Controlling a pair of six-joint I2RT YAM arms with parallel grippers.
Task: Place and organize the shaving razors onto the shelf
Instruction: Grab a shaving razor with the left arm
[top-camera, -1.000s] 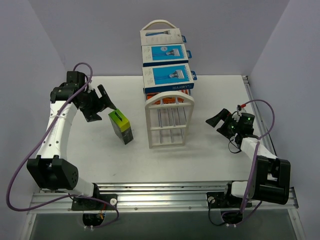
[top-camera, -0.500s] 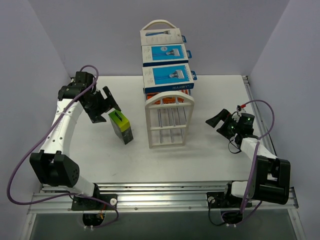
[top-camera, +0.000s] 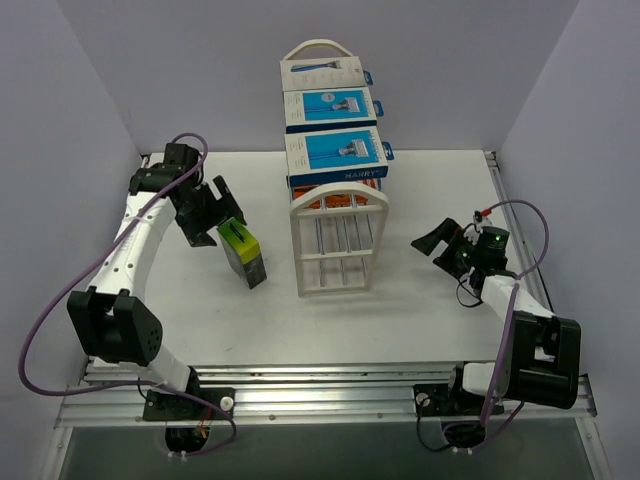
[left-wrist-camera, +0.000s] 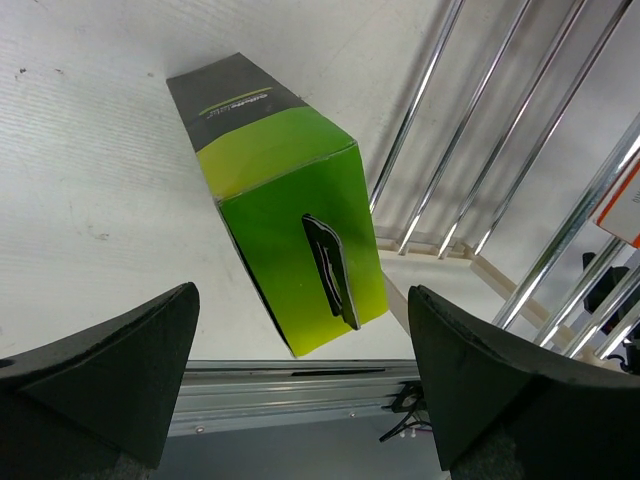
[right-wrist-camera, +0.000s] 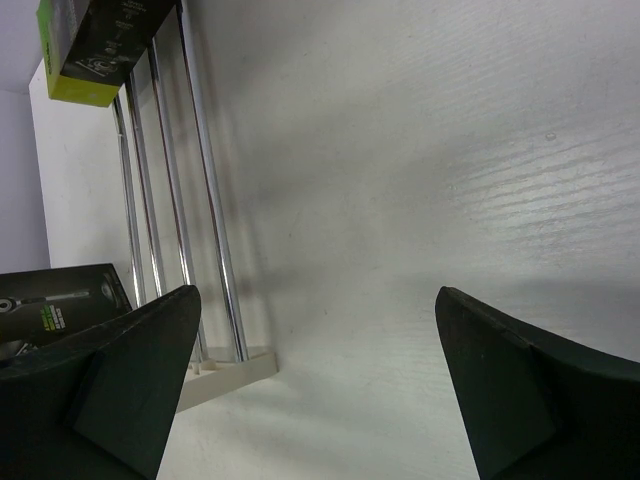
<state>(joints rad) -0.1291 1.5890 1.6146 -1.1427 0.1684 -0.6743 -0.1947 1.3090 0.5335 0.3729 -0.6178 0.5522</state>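
Left gripper spread wide, gripping nothing, hovers at the top of the black-and-lime razor box, which stands on the table left of centre beside the shelf. Blue razor boxes already sit on the upper tiers. Looks like the pickup approach; next, straddle the box and close. Right gripper, centre right, is also wide and empty.

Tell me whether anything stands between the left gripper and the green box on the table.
Nothing visible does. The left gripper hovers open beside the green box, which shows unobstructed between the fingers in the wrist view. The shelf stands beyond the box, not in between.
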